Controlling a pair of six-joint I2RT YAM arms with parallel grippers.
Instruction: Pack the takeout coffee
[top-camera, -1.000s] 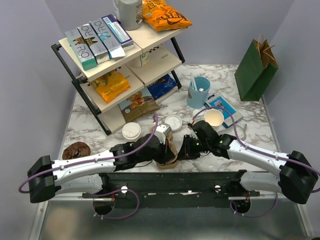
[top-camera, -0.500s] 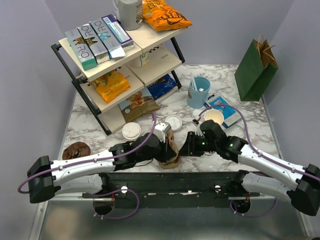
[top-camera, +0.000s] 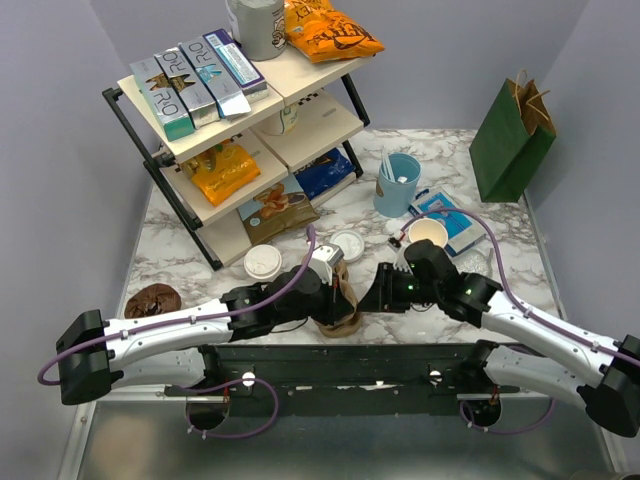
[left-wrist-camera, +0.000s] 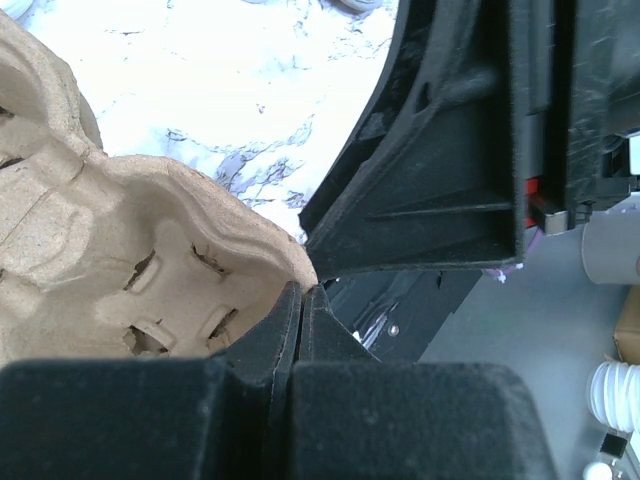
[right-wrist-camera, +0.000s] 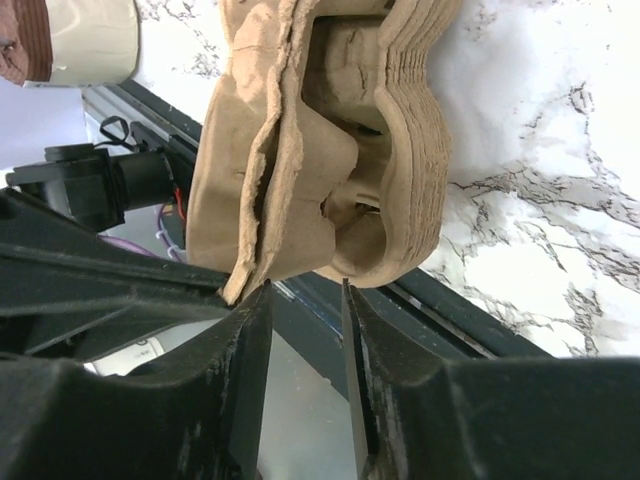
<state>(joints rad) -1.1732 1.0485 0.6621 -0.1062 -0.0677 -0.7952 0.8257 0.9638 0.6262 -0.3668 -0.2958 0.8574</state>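
Observation:
The takeout coffee (top-camera: 263, 262), a cream cup with a white lid, stands on the marble left of both grippers, untouched. My left gripper (top-camera: 338, 300) is shut on the rim of a brown pulp cup carrier (top-camera: 340, 308). In the left wrist view the jaws (left-wrist-camera: 300, 295) pinch the carrier's edge (left-wrist-camera: 130, 250). My right gripper (top-camera: 376, 297) is just right of the carrier. In the right wrist view its fingers (right-wrist-camera: 303, 295) stand slightly apart and empty, just below a stack of carriers (right-wrist-camera: 340, 140).
A loose white lid (top-camera: 348, 245) and an open cream cup (top-camera: 428, 235) lie behind the grippers. A light blue cup with sticks (top-camera: 398, 183), a green paper bag (top-camera: 512, 125), a snack shelf (top-camera: 230, 130) and a brown cookie (top-camera: 152, 300) stand around.
My right arm has drawn back a little to the right, away from the carrier. The left gripper and the carrier have stayed put.

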